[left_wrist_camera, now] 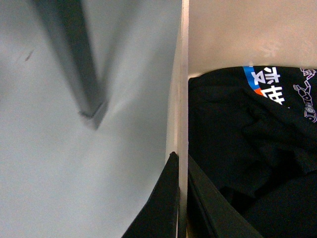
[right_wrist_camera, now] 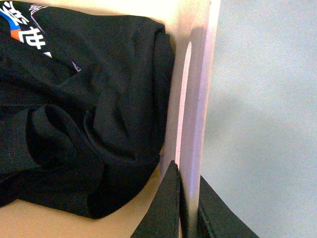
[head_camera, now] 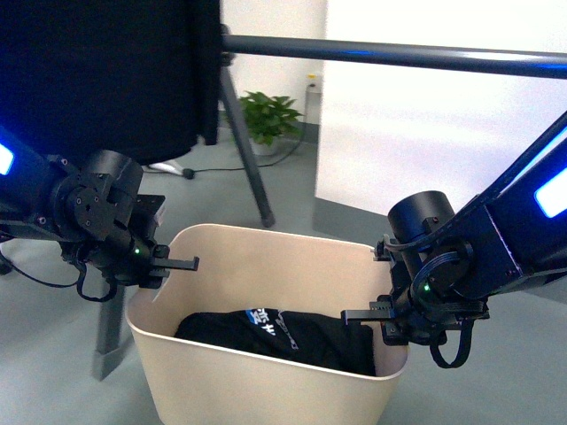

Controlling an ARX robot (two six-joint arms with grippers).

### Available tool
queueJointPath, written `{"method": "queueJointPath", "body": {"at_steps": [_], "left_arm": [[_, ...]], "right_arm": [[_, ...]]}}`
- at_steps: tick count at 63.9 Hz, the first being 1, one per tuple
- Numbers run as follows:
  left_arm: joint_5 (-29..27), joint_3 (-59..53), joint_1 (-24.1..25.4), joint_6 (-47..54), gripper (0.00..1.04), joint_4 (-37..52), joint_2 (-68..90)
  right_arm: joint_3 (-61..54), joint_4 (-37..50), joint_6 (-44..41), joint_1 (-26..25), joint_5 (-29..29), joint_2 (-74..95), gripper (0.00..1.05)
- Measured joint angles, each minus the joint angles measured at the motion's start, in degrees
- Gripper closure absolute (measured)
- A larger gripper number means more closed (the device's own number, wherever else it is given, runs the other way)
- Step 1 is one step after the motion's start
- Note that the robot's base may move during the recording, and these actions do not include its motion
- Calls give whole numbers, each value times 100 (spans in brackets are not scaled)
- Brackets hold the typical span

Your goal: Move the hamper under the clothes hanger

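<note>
The cream hamper stands on the grey floor in the front view, just nearer than the clothes hanger's dark bar, which runs across the top. A black garment with white and blue print lies inside. My left gripper is shut on the hamper's left rim and my right gripper on its right rim. In the left wrist view the gripper pinches the thin rim, garment beside it. In the right wrist view the gripper clamps the rim next to the garment.
One rack leg slants down behind the hamper, and another leg stands close by its left side, seen too in the left wrist view. A black cloth hangs at the upper left. A potted plant and a white panel stand behind.
</note>
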Motion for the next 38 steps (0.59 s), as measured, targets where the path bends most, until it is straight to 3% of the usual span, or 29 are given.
{"method": "queueJointPath", "body": {"at_steps": [38], "left_arm": [[-7, 0, 7, 0, 101, 0, 0]], "right_arm": [[0, 0, -2, 7, -17, -9, 102]]}}
